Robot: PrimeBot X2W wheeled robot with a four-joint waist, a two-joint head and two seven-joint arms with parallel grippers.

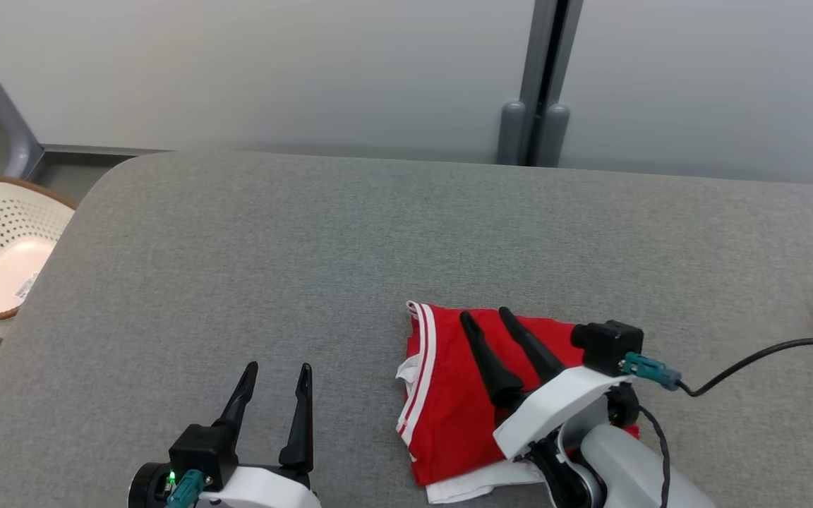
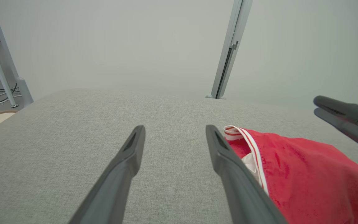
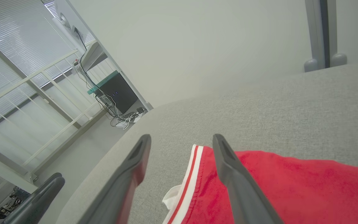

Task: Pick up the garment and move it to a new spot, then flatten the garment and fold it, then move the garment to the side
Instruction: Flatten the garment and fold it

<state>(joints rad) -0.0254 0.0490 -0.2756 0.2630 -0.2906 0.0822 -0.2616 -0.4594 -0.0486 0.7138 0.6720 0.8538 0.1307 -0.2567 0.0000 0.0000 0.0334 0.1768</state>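
Right pincer (image 1: 484,313) spread over folded red garment (image 1: 449,416), white-striped edge.

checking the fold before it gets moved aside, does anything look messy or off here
Slightly. The red garment lies folded on the grey table, but its white inner layer sticks out along the near edge and at the left side by the striped hem, so the fold looks uneven. Nothing spilled or damaged.

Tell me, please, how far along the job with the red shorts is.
Done, it seems: the red shorts lie folded on the grey table. In hand: nothing; the right gripper hovers open over them, the left gripper open over bare table. Left: moving them to the side.
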